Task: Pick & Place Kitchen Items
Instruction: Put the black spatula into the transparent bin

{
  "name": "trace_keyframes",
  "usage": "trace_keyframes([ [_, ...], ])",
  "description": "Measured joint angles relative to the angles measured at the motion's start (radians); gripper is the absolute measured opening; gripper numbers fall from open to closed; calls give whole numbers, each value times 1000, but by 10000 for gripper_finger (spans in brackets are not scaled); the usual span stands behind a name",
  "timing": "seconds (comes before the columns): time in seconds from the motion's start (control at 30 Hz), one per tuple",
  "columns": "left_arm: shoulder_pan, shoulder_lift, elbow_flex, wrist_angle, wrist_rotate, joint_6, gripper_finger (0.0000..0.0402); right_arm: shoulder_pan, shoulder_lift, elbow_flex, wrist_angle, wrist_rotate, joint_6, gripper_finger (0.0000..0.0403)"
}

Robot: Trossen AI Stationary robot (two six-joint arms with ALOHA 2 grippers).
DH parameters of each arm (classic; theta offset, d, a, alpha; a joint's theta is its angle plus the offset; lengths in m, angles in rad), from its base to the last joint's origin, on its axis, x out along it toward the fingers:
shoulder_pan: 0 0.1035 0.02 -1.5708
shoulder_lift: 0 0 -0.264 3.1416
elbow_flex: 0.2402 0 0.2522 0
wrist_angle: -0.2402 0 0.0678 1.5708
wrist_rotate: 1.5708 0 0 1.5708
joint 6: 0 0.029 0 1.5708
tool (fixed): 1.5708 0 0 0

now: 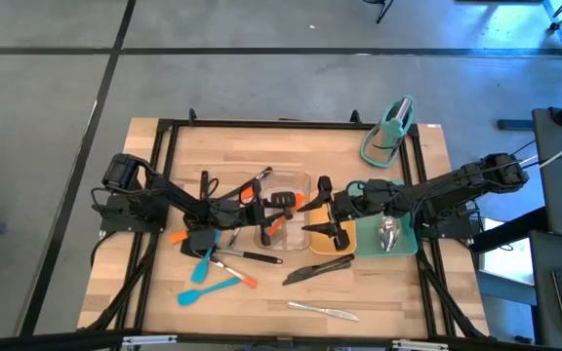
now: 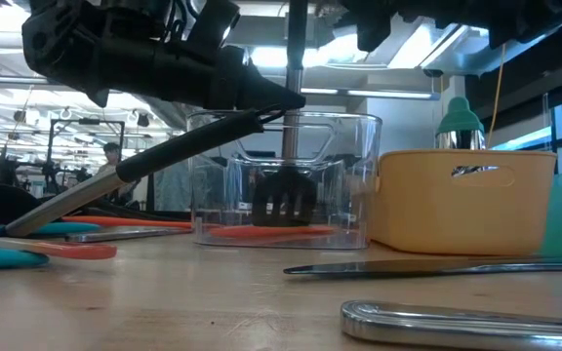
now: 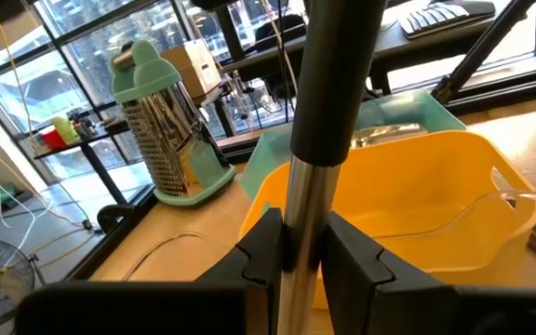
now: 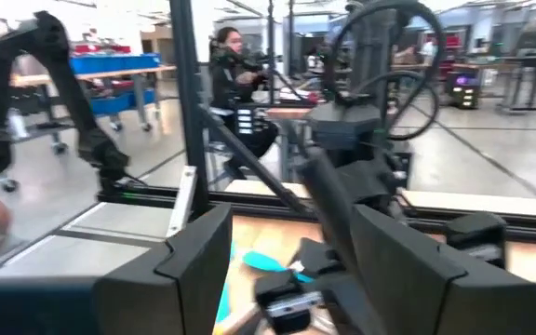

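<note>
Yellow tray (image 1: pixel 368 237) beside clear tray (image 1: pixel 296 185)

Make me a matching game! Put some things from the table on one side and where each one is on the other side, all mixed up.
Things:
1. black slotted turner
2. shiny steel utensil
3. grater
4. blue spatula

Places:
A. flat on the bare wooden table
B. in the teal tray
C. upright in the clear tray, gripped by the left gripper
D. standing at the table's far right corner

Pairs: 1-C, 2-B, 3-D, 4-A.

The right gripper hovers open by the yellow tray.
</note>
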Motion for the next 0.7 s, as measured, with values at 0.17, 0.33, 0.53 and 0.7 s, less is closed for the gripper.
trace_keyframes([
  [0.17, -3, 0, 1, -9, -16, -58, 65, 11, 0, 0, 0, -1, 8, 222],
  [0.33, -20, 3, -4, -35, -59, -94, 107, 19, 0, 0, 1, -1, 10, 222],
  [0.53, -46, 5, -4, -71, -85, -106, 126, 19, 0, 0, 1, -1, 15, 222],
  [0.7, -73, -3, -4, -74, -114, -94, 124, 19, 1, -1, 6, -1, 15, 222],
])
